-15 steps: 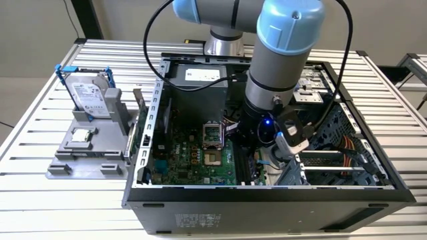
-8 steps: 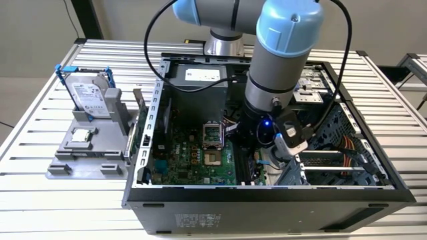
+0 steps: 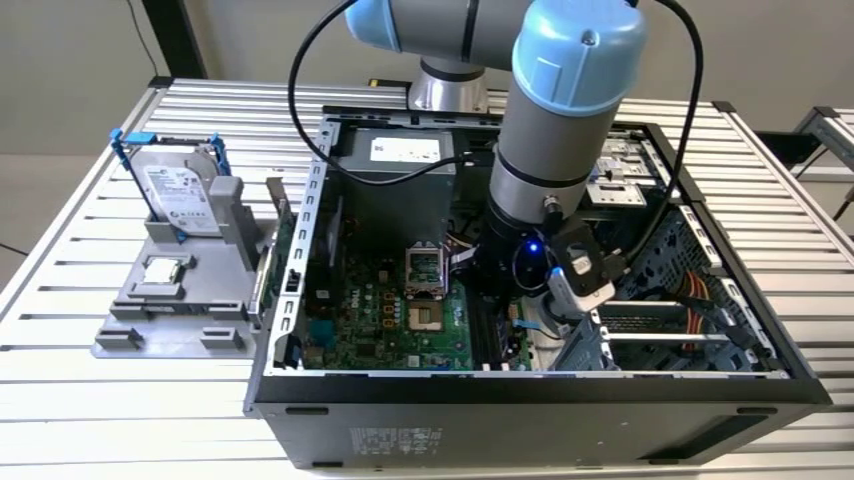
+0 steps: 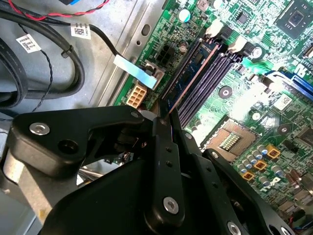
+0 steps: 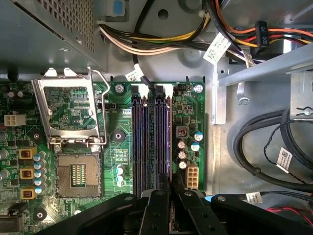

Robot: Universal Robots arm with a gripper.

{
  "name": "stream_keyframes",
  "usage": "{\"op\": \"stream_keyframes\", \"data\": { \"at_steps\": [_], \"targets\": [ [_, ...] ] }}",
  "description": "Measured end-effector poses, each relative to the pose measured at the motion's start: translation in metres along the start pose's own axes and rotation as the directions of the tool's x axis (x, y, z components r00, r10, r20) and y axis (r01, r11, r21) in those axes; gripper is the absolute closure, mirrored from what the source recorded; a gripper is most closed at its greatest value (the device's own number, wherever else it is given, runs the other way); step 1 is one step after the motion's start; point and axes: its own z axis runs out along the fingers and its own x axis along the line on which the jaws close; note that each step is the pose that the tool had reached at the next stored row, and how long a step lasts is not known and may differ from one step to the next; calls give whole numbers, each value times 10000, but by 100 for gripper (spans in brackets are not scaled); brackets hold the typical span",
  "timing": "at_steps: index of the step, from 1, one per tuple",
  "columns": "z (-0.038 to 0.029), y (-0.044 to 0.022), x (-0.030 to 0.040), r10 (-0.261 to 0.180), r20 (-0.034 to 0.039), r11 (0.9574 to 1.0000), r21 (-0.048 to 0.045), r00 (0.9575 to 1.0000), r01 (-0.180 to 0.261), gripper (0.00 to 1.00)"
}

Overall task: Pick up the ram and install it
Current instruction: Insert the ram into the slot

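Observation:
The ram (image 4: 194,74) is a thin blue-green stick seen edge-on, standing in the outermost of the long dark memory slots (image 5: 146,142) on the green motherboard (image 5: 73,112). In the first wrist view the ram (image 5: 170,147) runs along the slot nearest the white power connector. My gripper (image 4: 164,120) is shut on the middle of the stick, black fingers (image 4: 168,161) pressed together around it. In the first wrist view the gripper (image 5: 171,192) sits right over that slot's middle. The arm (image 3: 547,150) reaches down into the open computer case (image 3: 534,385).
An open processor socket (image 5: 76,174) lies beside the slots. Black cables (image 4: 44,63) and coloured wire bundles (image 5: 161,44) run along the case wall. Outside the case, at the exterior view's left, a grey fixture (image 3: 167,305) holds a silver hard drive (image 3: 180,195) with blue rails.

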Motion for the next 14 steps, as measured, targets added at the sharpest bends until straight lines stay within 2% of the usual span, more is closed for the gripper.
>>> {"op": "stream_keyframes", "data": {
  "at_steps": [10,14],
  "targets": [
    [-11,-1,0,0,0,10000,5,10000,0,0],
    [-78,-1,-3,0,0,10000,5,10000,0,0]
  ]
}}
